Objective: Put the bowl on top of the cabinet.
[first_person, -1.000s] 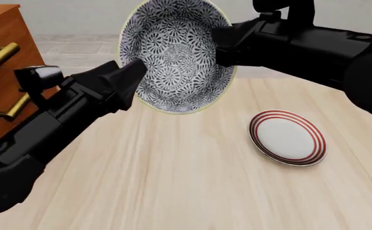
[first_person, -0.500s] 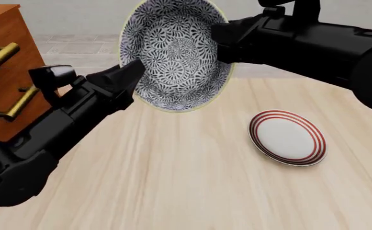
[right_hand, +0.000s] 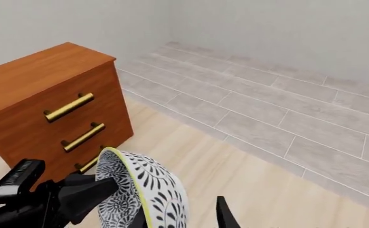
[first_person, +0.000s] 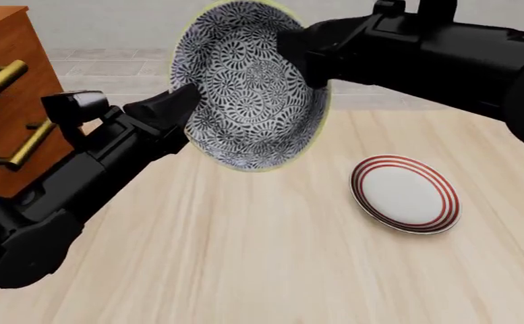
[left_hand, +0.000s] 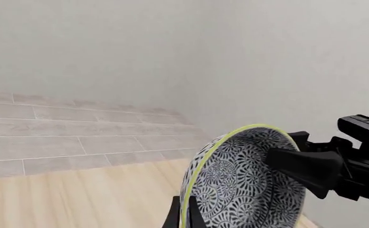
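**Bowl airborne between both arms, not yet on cabinet**

Progress: the bowl (first_person: 251, 84) is lifted clear of the table (first_person: 271, 270), tipped on edge with its patterned inside facing the front camera. It hangs to the right of the cabinet (first_person: 5, 101), whose top is bare in the right wrist view. Left to do, by my judgement: carry across, level it, set down, release.

Tools: left gripper (first_person: 183, 101) pinches the bowl's left rim; right gripper (first_person: 302, 57) is open around the upper right rim. Only the left is closed on it. The red-ringed plate (first_person: 406, 194) lies untouched on the table.
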